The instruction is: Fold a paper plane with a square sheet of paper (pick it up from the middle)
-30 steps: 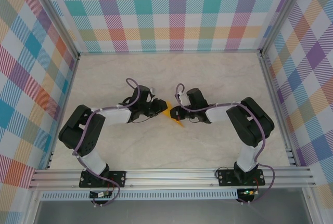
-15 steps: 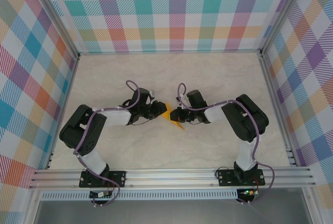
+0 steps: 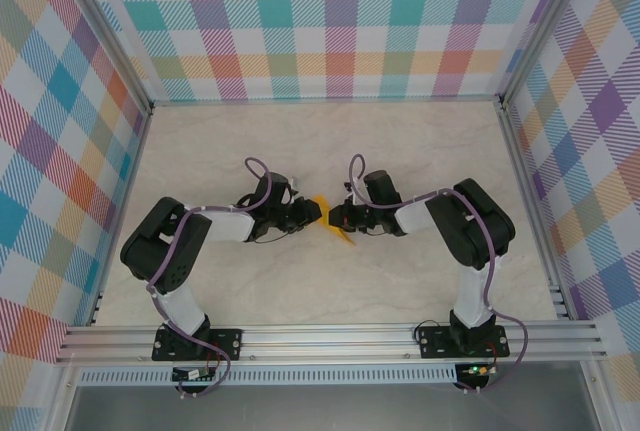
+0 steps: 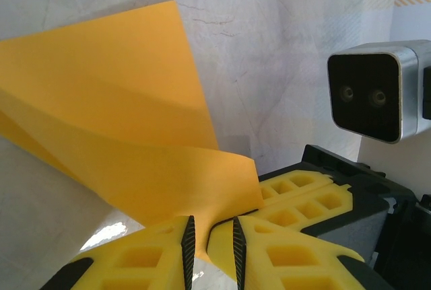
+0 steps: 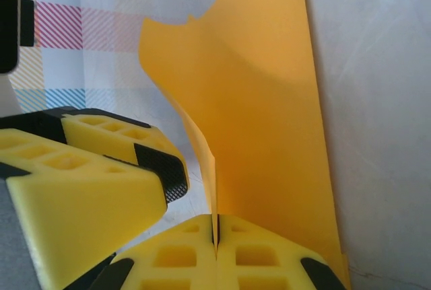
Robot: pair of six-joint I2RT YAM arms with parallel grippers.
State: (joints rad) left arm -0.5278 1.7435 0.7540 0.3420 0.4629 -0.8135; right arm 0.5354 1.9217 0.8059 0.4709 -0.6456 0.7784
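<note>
Paper (image 4: 101, 101) lies on the middle of the table (image 3: 400, 141), between the two arms where they meet. The left gripper (image 4: 210, 233) has its jaws nearly together, with the paper seen behind the narrow gap between the pads, not pinched there. The right gripper (image 5: 215, 233) has its jaws fully together, clamping an edge, and the paper stands up from that grip in a curved flap.

The paper still rests on the table, with only a flap lifted. It is no longer a flat square. The left wrist view shows the curved edge of a raised flap across it with one layer lying over another, and the right wrist view shows a slanted edge and a bowed fold. At least one fold is therefore being made.

No plane has formed. There is no slim pointed nose, no clear centre crease and no pair of wings. How many folds are made cannot be told, since the grippers hide part of the paper. The work looks to be at an early to middle stage. The nose folds, the centre fold and the wings are likely left to do.
</note>
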